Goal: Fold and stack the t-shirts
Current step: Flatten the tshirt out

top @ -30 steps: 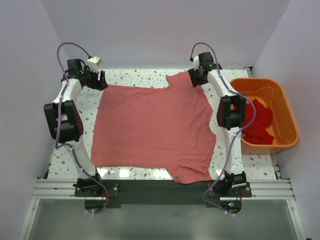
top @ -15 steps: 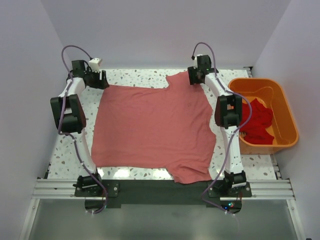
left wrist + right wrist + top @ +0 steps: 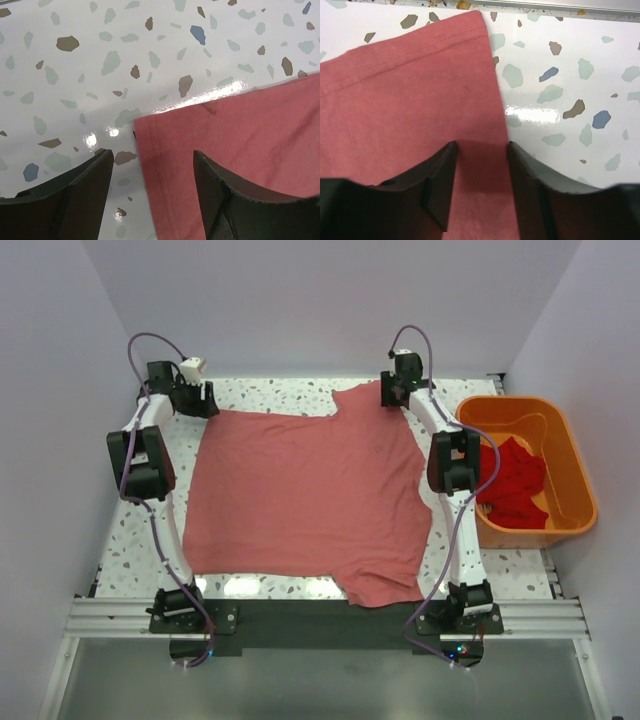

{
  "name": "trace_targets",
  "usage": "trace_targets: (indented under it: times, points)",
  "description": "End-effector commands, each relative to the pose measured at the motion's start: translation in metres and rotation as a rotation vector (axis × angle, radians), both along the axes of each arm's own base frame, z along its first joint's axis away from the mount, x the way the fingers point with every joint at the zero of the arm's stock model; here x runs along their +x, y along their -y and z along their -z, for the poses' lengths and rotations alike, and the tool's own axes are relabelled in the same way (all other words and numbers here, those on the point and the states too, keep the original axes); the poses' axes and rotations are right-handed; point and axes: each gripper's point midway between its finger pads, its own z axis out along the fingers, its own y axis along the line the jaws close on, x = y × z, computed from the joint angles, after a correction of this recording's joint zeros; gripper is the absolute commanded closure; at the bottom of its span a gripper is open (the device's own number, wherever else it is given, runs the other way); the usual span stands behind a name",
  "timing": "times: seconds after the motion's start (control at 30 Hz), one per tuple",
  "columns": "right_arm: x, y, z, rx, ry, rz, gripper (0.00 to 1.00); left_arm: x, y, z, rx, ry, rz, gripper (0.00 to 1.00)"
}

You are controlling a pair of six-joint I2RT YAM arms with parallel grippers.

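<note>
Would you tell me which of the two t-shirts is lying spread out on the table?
The salmon-pink t-shirt lies spread flat on the table; the brighter red t-shirt is bunched up inside the orange tub.

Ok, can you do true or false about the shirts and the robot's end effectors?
The pink t-shirt lies spread out on the table. True.
The red t-shirt lies on the table too. False: it is bunched in the orange tub.
The left end effector is open at a far corner of the pink t-shirt. True.
The right end effector holds the pink t-shirt up in the air. False: it is open, and the cloth lies flat under it.
</note>
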Motion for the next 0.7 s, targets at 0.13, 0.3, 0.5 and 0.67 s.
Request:
trace_targets:
  times: [0.13,0.3,0.5,0.67]
  points:
    - [0.002,-0.002,0.012,0.047,-0.015,-0.016,0.79,0.019,-0.012,-0.013,0.029,0.054,-0.029,0.3]
    - [0.004,-0.007,0.0,0.051,0.008,-0.059,1.0,0.036,-0.018,-0.006,0.048,0.056,-0.02,0.32]
    - [0.003,-0.011,-0.008,0.047,0.023,-0.108,1.0,0.036,-0.001,0.005,0.015,0.069,0.104,0.34]
    - [0.002,-0.012,-0.006,0.046,0.017,-0.119,1.0,0.037,0.008,0.012,-0.02,0.079,0.148,0.4]
